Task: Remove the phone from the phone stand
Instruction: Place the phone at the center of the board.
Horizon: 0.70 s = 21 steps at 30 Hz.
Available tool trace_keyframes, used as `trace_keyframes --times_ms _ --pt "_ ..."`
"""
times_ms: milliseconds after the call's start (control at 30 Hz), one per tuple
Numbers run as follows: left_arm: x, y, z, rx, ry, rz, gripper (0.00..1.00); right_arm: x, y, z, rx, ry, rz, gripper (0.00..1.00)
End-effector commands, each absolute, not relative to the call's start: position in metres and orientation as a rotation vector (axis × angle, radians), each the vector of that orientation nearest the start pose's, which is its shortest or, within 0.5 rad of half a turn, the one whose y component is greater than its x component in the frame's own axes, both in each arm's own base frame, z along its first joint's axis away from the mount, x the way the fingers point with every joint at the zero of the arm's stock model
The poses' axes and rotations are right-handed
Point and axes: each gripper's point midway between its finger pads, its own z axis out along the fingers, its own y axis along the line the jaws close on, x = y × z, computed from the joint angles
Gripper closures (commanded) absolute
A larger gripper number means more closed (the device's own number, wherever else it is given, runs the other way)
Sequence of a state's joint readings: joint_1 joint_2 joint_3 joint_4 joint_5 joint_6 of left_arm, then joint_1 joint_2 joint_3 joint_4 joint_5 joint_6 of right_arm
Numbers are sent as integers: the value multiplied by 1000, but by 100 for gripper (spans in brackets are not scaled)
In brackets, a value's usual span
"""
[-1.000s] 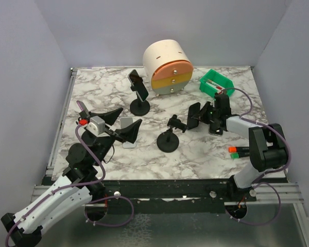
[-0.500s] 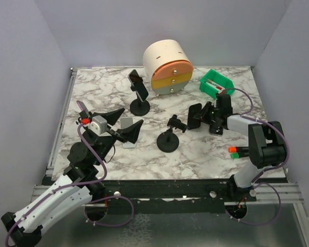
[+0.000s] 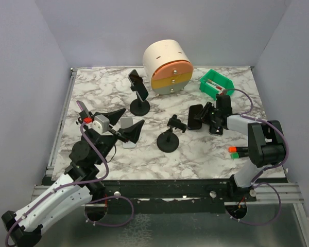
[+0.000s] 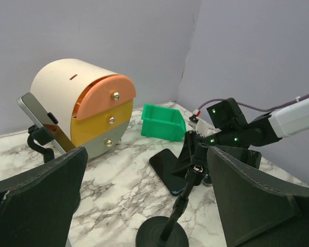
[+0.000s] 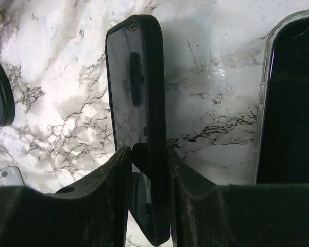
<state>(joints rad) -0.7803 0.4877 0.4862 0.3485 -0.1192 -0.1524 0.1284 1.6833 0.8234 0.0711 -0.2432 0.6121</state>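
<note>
A black phone (image 3: 194, 117) rests on the marble to the right of an empty black phone stand (image 3: 168, 138), whose clamp (image 4: 195, 160) holds nothing. My right gripper (image 3: 204, 115) is low over the phone's right end. In the right wrist view the phone (image 5: 136, 87) runs between the fingers of the right gripper (image 5: 148, 151), and a gap shows beside the left finger (image 5: 118, 170). The jaws are open. My left gripper (image 3: 124, 122) hovers wide open left of the stand, holding nothing. A second stand (image 3: 140, 105) at the back carries another phone (image 3: 139, 85).
A round drawer unit (image 3: 168, 66) and a green bin (image 3: 217, 84) stand at the back. A clear-cased phone (image 5: 291, 103) lies beside the right gripper. Orange and green markers (image 3: 237, 151) lie near the right arm. A pale grey object (image 3: 126, 125) sits by the left fingers.
The right gripper has lowered the black phone from a tilted pose down onto the table and its jaws have eased apart. The left arm has barely shifted.
</note>
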Motion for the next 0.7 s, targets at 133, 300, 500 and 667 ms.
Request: trace_keyframes --times_ms 133,300,500,667 --pt "206 -190 348 315 1226 -750 1 372 76 1 546 2461 397 64" --pt "206 -191 349 317 1226 -753 1 367 67 -7 566 2475 350 64" --pt "205 -192 349 320 1227 -758 1 356 61 -14 594 2505 308 61" --pt "205 -192 349 318 1228 -761 1 353 57 -11 607 2497 288 54"
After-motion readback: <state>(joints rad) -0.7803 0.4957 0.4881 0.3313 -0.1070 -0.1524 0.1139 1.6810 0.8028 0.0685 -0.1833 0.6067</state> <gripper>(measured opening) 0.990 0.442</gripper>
